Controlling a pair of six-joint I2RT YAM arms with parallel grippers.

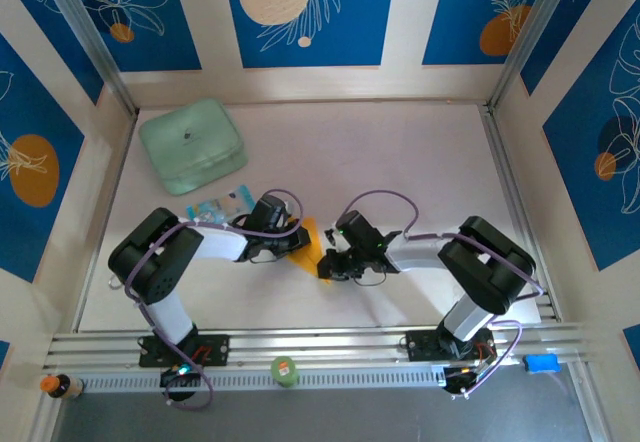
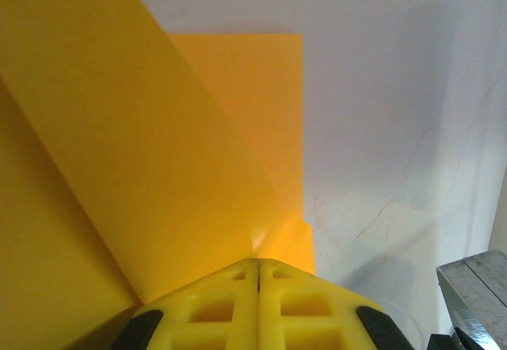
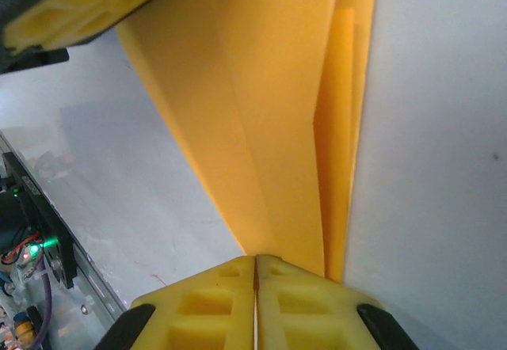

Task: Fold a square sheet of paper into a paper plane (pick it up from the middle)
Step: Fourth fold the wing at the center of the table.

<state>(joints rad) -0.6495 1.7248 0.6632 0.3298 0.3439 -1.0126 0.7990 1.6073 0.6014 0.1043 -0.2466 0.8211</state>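
The orange-yellow sheet of paper [image 1: 313,249] is held between both arms at the middle of the table, folded into long flaps and lifted on one side. In the left wrist view a large flap of paper [image 2: 158,168] slopes up to the left, with a flat part lying on the white table behind it. My left gripper [image 2: 258,261] is shut, pinching the paper where a small dimple shows at its tips. My right gripper [image 3: 255,258] is shut on the narrow end of the folded paper [image 3: 269,128]. From above, the left gripper [image 1: 296,245] and the right gripper [image 1: 332,262] almost face each other.
A mint-green rounded box [image 1: 192,145] sits at the back left, and a blue-and-white packet [image 1: 218,206] lies by the left arm. The metal rail [image 1: 320,347] runs along the near edge, with a green round object [image 1: 285,370] on it. Walls close the table on three sides.
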